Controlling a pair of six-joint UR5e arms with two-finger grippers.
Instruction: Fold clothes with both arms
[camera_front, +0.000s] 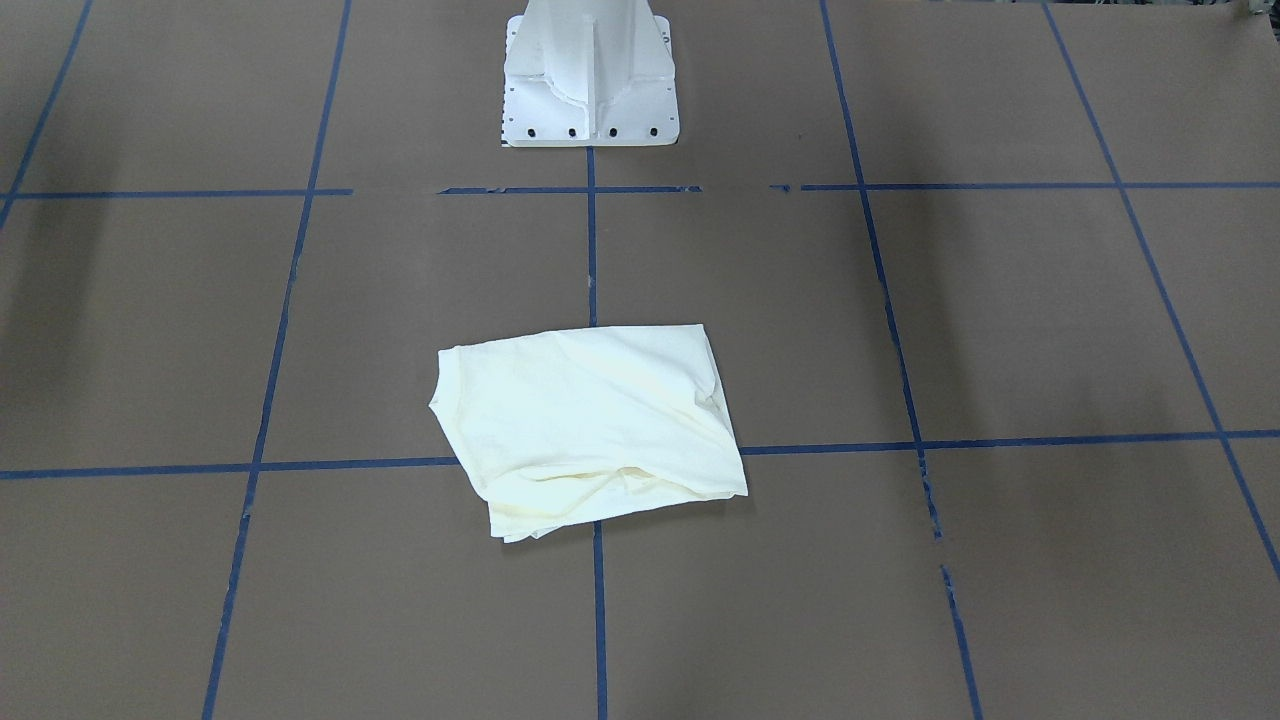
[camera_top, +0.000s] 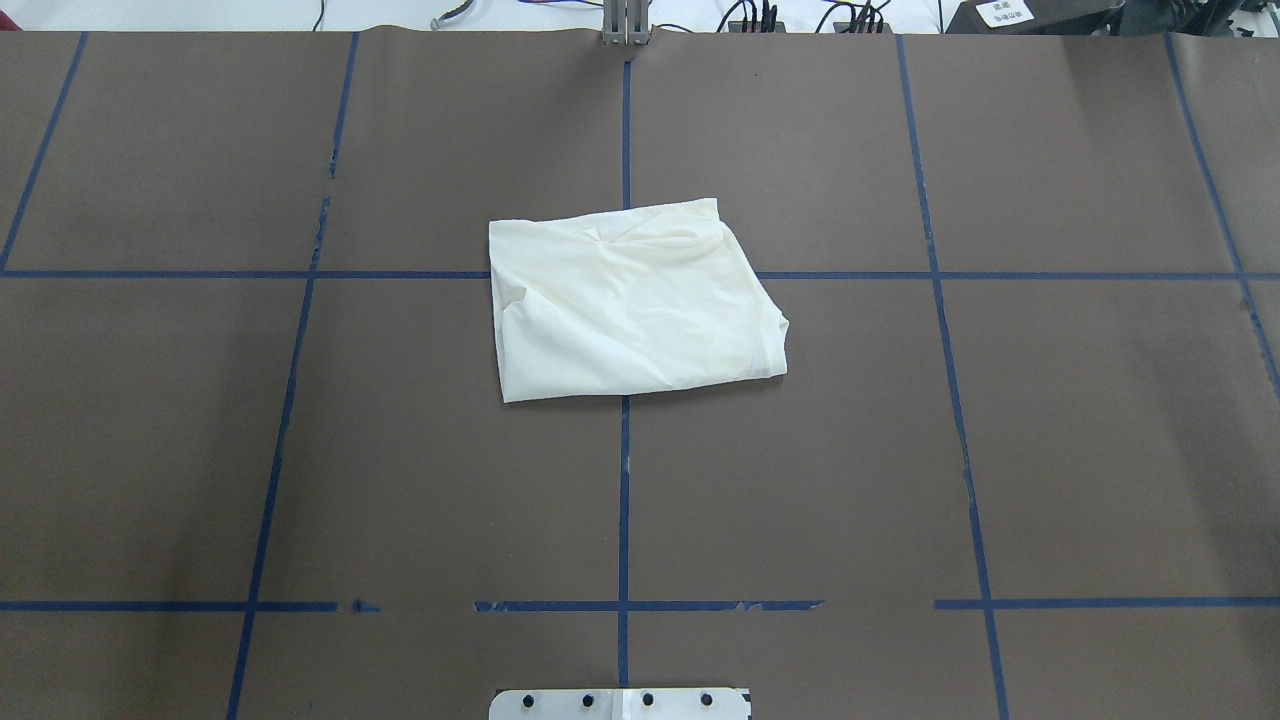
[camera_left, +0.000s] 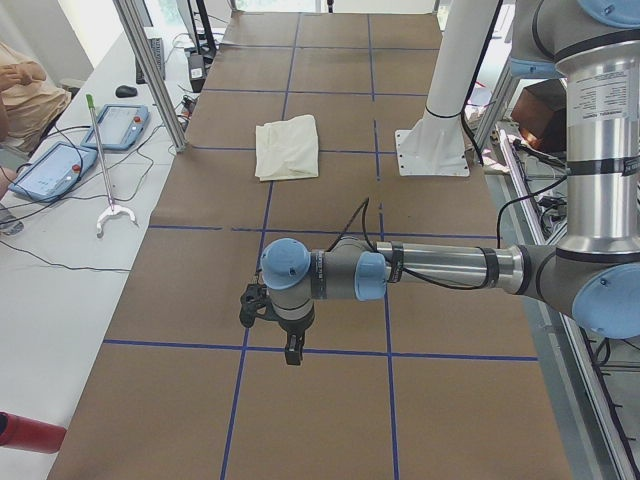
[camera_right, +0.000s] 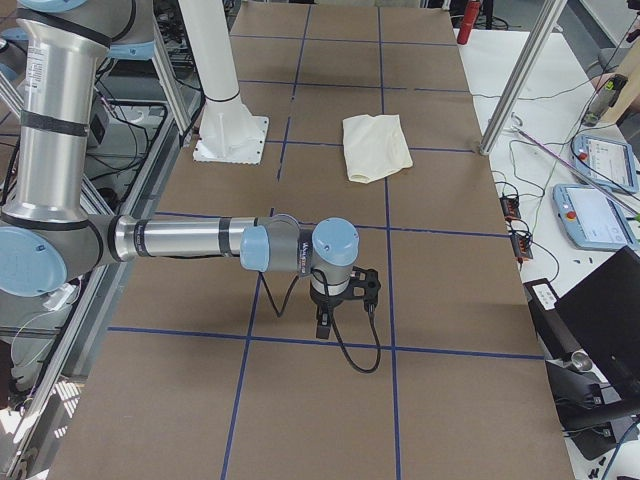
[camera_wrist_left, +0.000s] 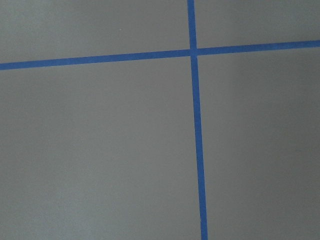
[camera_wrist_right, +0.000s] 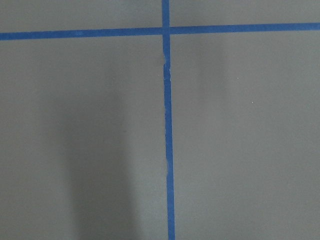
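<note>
The clothes lie as one cream shirt folded into a rough rectangle, plain side up, on the table's centre line. The shirt also shows far off in both side views. Both arms are stretched low over the table's two ends, well away from it. The left gripper points down above a blue tape line. The right gripper hangs the same way at the other end. Whether either is open or shut I cannot tell. Both wrist views show only brown table and blue tape.
The white pedestal base stands at the robot's edge. Blue tape lines grid the brown table. Side benches hold teach pendants, cables and a grabber stick; a person's arm shows there.
</note>
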